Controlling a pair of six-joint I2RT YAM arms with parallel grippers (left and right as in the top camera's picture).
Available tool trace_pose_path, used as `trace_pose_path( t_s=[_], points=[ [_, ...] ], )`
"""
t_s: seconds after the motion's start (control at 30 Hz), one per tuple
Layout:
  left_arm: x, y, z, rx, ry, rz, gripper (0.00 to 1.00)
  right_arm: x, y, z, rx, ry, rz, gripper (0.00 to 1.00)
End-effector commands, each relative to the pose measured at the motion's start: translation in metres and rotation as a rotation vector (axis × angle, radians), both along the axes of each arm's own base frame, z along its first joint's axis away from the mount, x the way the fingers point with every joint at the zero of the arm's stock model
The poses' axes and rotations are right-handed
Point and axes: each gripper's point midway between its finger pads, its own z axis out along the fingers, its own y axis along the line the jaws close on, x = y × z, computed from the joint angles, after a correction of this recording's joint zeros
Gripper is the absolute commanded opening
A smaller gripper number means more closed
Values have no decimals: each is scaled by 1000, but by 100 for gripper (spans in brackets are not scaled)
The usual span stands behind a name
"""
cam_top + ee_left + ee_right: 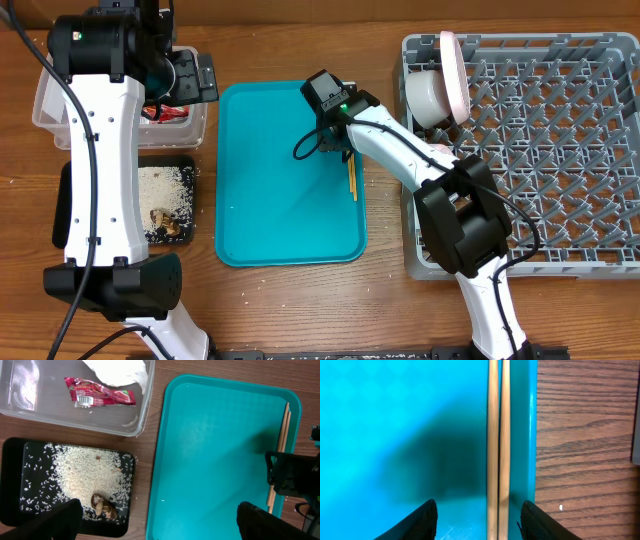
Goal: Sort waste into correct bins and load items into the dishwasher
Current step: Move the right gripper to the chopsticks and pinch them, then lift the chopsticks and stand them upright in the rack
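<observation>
Two wooden chopsticks (498, 445) lie side by side along the right rim of the teal tray (280, 200); they also show in the overhead view (351, 178) and the left wrist view (280, 445). My right gripper (477, 520) is open just above them, one finger on each side. My left gripper (160, 522) is open and empty, high over the tray's left edge. The clear tub (125, 422) holds a red wrapper (100, 396) and a white tissue (120, 371). The black tray (15, 460) holds rice (80, 475) and brown scraps (105, 506). The grey rack (540, 150) holds a pink plate (453, 70) and a white bowl (427, 96).
Bare wooden table (380, 300) lies between the teal tray and the rack. A few stray rice grains lie on the wood (561, 507). The left arm's body (95, 150) hangs over the tub and the black tray.
</observation>
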Motion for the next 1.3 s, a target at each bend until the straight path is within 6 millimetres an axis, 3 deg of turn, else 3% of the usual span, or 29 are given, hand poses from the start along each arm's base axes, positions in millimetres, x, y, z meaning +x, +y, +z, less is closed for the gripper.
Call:
trace_pose_path(
  t_s=[0.0,0.27,0.6,0.83,1.03,1.17,1.27],
  points=[
    [2,1,1,-1,-5,15,100,-3,5,-17,19,31,12,55],
    [2,1,1,-1,-5,15,100,-11,1,-29,33,58,-26,50],
    [2,1,1,-1,-5,15,100,5,-25,-25,-39,6,-81,52],
    [2,1,1,-1,-5,15,100,4,-24,-26,-26,13,-80,51],
    [2,1,1,-1,-5,15,100,-6,-11,-34,25,57,-52,34],
    [2,1,1,-1,-5,15,100,-15,-15,-45,15,84,-64,28],
    [2,1,1,-1,-5,15,100,-21,-18,-51,8,105,-63,18]
  ],
)
